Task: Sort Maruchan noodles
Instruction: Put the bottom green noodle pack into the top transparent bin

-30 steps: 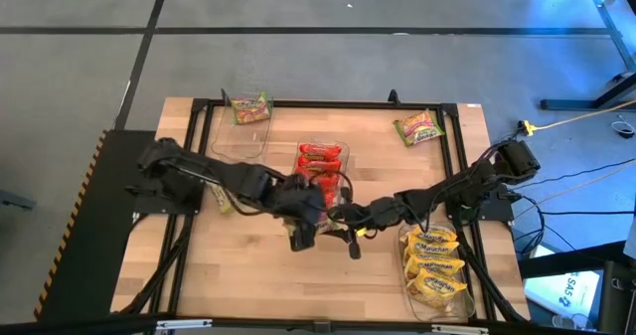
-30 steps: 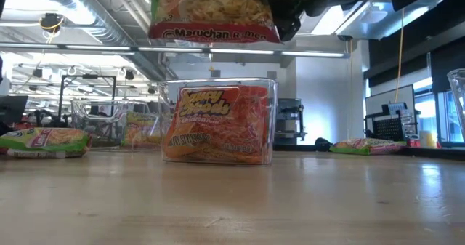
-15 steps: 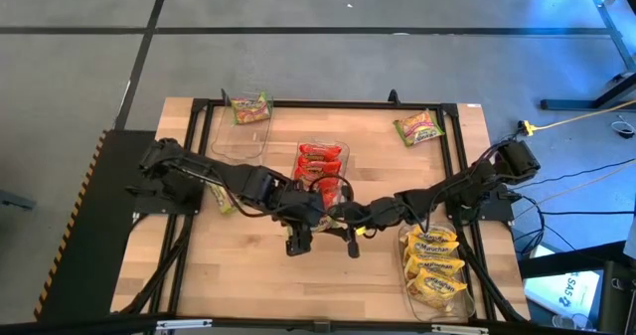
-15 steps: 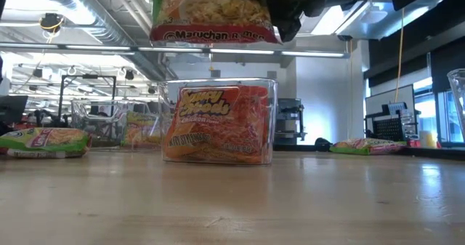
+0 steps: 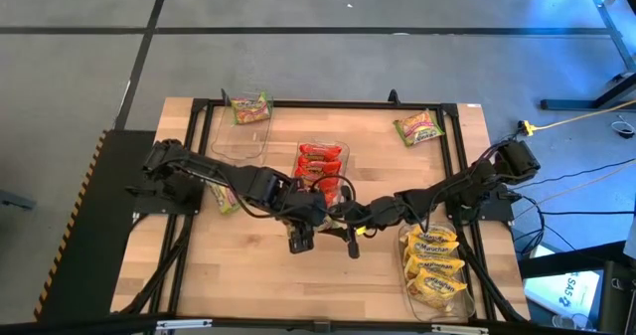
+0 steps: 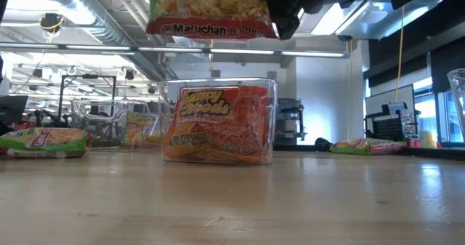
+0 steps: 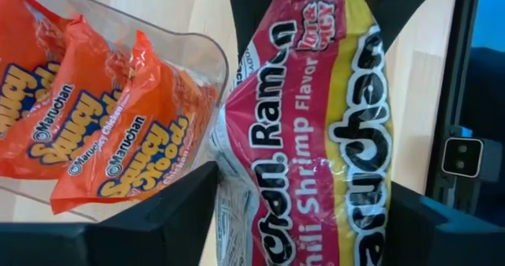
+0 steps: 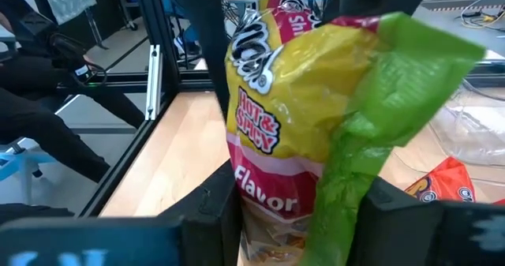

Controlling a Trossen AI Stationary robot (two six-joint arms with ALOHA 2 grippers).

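Held packet (image 7: 316,132) is green-edged with yellow and pink-red bands (white lettering), tray packets (image 7: 95,132) orange-red with yellow print, side-tray packets (image 5: 435,265) yellow, table (image 5: 248,275) light wood.

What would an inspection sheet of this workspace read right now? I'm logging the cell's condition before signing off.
Surface: wooden table.
Job's things: red packets in middle tray; yellow packets in right tray; green packet in far-left tray; loose packet far right; another packet by the left arm; lifted packet.
Clutter: nothing seen.
Grippers: right gripper shut on the lifted packet; left gripper open, jaws either side of it.
Cables: yellow cable on floor, right.
Surroundings: grey floor.
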